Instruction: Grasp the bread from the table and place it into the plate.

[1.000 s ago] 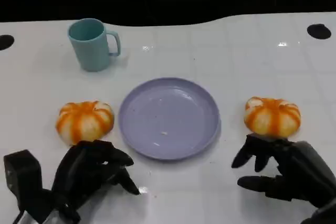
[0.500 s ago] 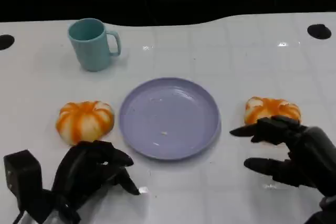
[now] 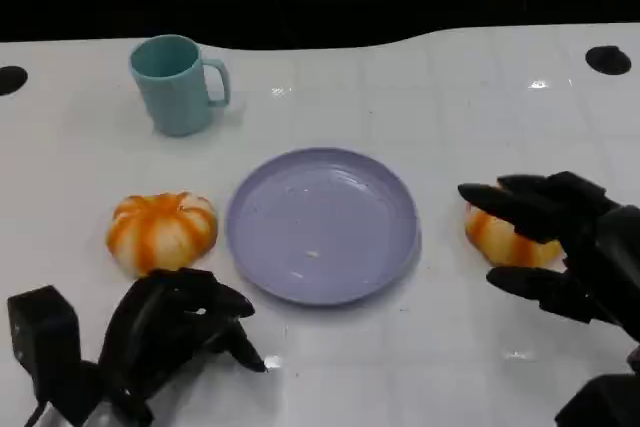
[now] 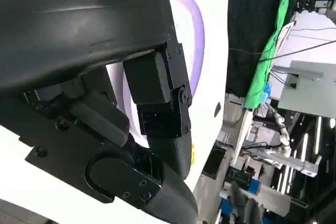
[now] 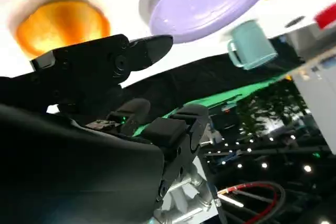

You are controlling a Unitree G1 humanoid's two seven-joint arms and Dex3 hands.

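Note:
Two orange-and-white striped bread rolls lie on the white table on either side of a lavender plate (image 3: 320,224). The left bread (image 3: 161,230) sits beside the plate's left rim. The right bread (image 3: 503,238) is partly covered by my right hand (image 3: 560,242), whose fingers are spread apart over and in front of it; I cannot tell if they touch it. The right wrist view shows that bread (image 5: 62,26) beyond the fingers (image 5: 105,61) and the plate (image 5: 210,3). My left hand (image 3: 170,332) rests low at the near left with its fingers curled in, holding nothing.
A teal mug (image 3: 175,83) stands at the back left of the table, handle to the right. The table's far edge runs along a dark background. Two dark round spots (image 3: 607,59) mark the table's far corners.
My right hand has risen and moved forward from the near table onto the right bread, covering its back part. The left hand, bread rolls, plate and mug have stayed put.

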